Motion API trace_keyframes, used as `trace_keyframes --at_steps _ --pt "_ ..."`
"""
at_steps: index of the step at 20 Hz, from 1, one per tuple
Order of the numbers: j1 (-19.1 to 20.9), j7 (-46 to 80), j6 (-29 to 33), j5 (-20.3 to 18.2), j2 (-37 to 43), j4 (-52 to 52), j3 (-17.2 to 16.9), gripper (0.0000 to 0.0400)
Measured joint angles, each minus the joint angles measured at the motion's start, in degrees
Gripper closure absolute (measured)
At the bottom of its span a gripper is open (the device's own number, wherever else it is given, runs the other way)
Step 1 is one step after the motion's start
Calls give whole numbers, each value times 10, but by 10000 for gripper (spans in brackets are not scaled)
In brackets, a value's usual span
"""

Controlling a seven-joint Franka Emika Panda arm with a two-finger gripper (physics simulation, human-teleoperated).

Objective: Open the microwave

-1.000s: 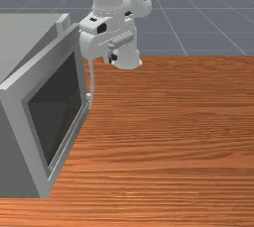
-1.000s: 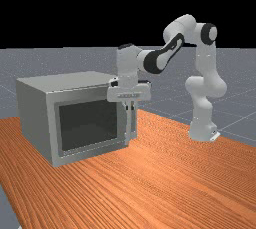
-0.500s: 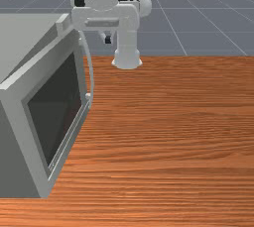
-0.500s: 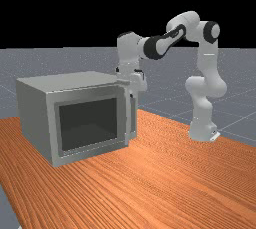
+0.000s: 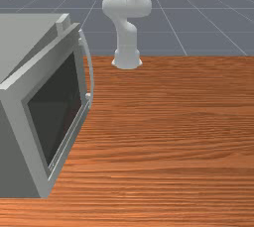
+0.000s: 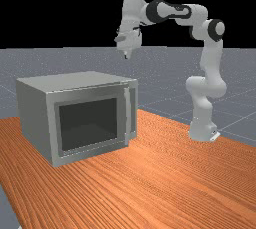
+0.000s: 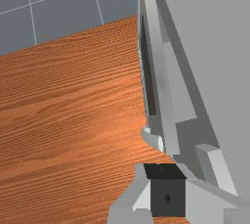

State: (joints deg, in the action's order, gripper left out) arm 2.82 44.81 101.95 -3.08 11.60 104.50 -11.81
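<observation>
Orange-brown wood spreads across the table [image 5: 173, 146], with the microwave [image 6: 35, 118] standing at the front view's left. Its door [image 6: 87, 123] looks slightly ajar — the edge with the curved handle [image 5: 92, 75] sits out from the body. The gripper [image 6: 126, 55] is above the microwave, near the handle's side and well apart from the handle; whether the pincer is spread or closed, I cannot tell. Opening seems only begun. Next, I judge, it should descend beside the handle or into the gap, then swing the door outward — without shoving it shut.
</observation>
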Motion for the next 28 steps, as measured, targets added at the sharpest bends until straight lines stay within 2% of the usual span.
trace_keyframes --at_steps 4,9,18,23,28 --pt "35 -3 24 -2 -58 -18 -35 400" --pt "36 -3 47 0 -133 -12 -34 400" --pt "35 2 64 2 -177 -13 -32 400" --pt "58 23 82 3 -185 -10 3 400" --pt "62 44 89 2 -188 -12 71 400"
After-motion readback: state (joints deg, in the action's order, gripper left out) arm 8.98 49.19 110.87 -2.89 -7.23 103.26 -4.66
